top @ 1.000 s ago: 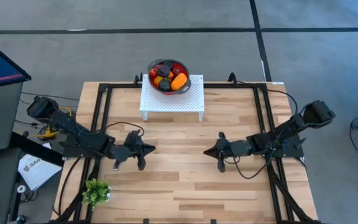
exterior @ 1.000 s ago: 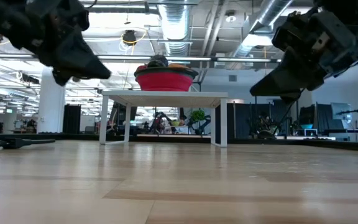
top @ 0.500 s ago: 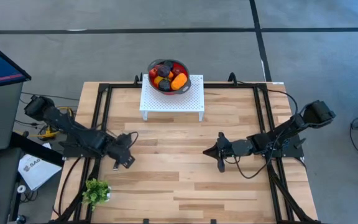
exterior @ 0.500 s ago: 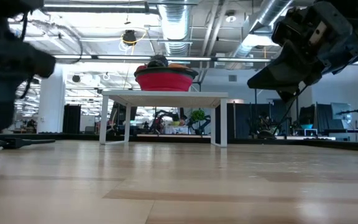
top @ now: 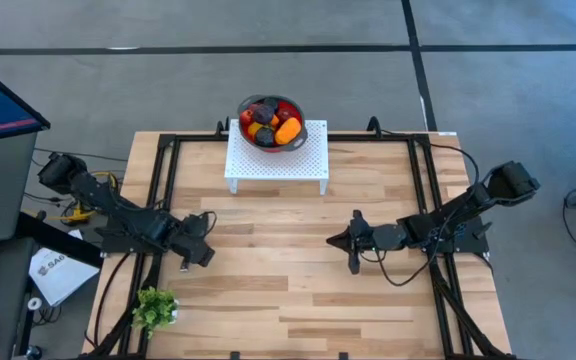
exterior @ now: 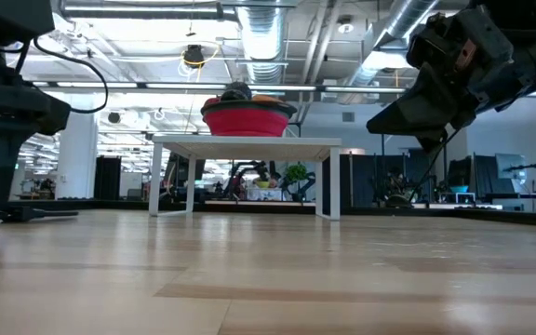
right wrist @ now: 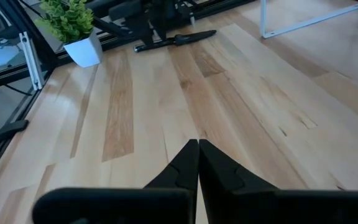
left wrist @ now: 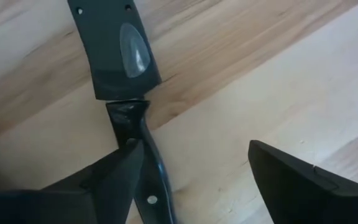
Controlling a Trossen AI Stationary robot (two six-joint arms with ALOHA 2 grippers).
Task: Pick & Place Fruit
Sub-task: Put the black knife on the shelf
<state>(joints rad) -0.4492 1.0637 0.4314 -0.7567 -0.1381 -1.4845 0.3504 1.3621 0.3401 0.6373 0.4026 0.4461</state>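
Observation:
Several small fruits [top: 286, 130], orange, yellow, red and dark, lie in the red bowl [exterior: 247, 121]. The bowl stands on a white perforated stand [top: 277, 160] at the table's far middle. My left gripper [top: 200, 252] is at the table's left, far from the fruit. It points down and is open [left wrist: 194, 146] over a flat dark long piece [left wrist: 120, 56] that lies on the wood. My right gripper [top: 342, 243] hangs shut [right wrist: 197, 146] above the table's right half, with nothing in it. My left gripper has one finger [left wrist: 114, 177] standing in front of the dark piece's narrow end [left wrist: 135, 127]. Whether that finger touches the piece I cannot tell.
A small potted plant [top: 155, 305] stands at the table's near left corner. Black frame rails [top: 163, 190] run along the left, right and far sides. Bare wood lies between the two grippers and the stand.
My left gripper has drawn back toward the table's left edge and tipped from nearly level to pointing down at the table. The bowl, the fruit and my right gripper have kept their places.

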